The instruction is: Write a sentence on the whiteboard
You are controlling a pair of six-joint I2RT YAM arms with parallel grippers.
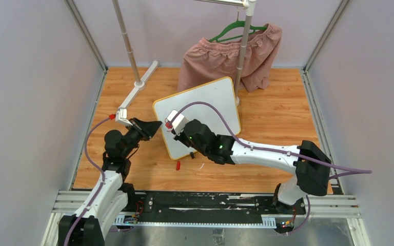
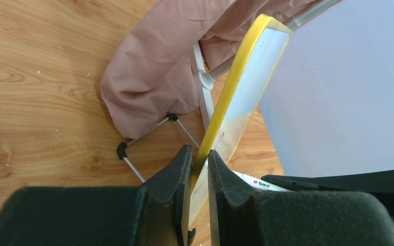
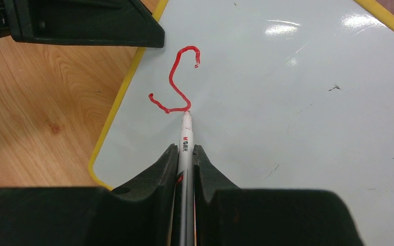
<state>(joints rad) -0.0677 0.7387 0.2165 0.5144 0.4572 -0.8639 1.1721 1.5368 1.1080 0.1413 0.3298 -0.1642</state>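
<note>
The whiteboard [image 1: 208, 105], white with a yellow rim, lies tilted in the middle of the wooden table. My left gripper [image 1: 155, 127] is shut on its left rim; in the left wrist view the fingers [image 2: 184, 161] pinch the yellow edge [image 2: 231, 87]. My right gripper [image 3: 185, 148] is shut on a white marker [image 3: 185, 134]. The marker's tip touches the board [image 3: 297, 113] at the lower end of a red letter "S" [image 3: 176, 82]. That letter is all of the sentence that shows. From above, the right gripper [image 1: 174, 129] sits over the board's left part.
Pink shorts [image 1: 225, 59] hang on a green hanger [image 1: 236, 28] from a metal rack behind the board. The rack's white foot [image 1: 142, 79] runs along the left. A red marker cap [image 1: 178, 165] lies near the board's front corner. Enclosure walls stand on both sides.
</note>
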